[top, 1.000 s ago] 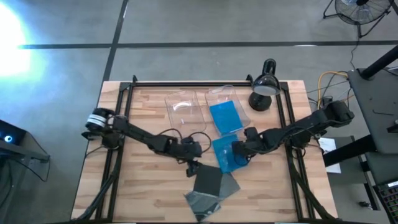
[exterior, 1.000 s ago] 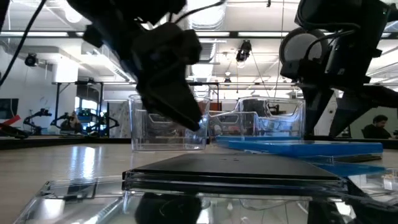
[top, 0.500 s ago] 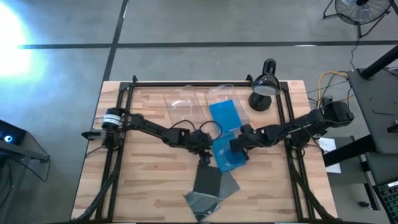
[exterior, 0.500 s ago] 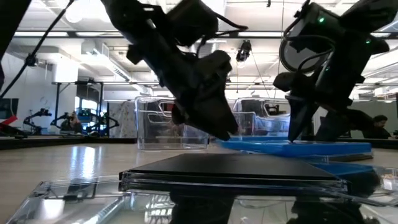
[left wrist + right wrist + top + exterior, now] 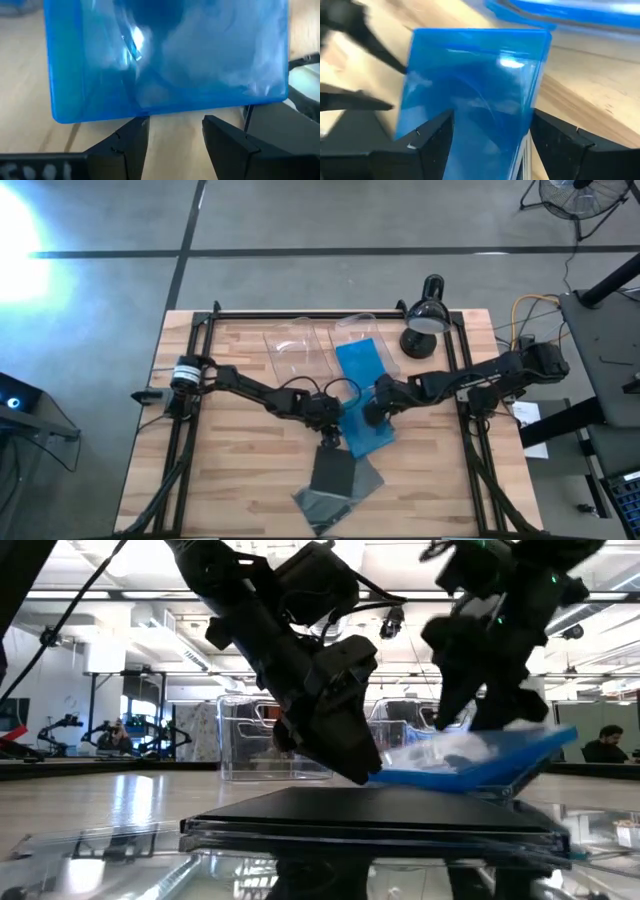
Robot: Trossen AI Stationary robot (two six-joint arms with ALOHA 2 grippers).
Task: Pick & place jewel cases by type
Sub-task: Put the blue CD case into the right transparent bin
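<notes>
A blue case (image 5: pixel 363 426) is at the right gripper (image 5: pixel 372 412) at mid-table, one edge raised and the case tilted, as seen in the low view (image 5: pixel 480 758). Its fingers (image 5: pixel 432 137) are open on both sides of the case's edge. The left gripper (image 5: pixel 328 420) is placed just beside the case's opposite edge, fingers (image 5: pixel 127 142) parted and holding nothing. A second blue case (image 5: pixel 361 363) lies in a clear tray (image 5: pixel 350 330) farther back. Dark grey cases (image 5: pixel 338 472) are stacked at the table's (image 5: pixel 230 480) front edge, near the grippers.
</notes>
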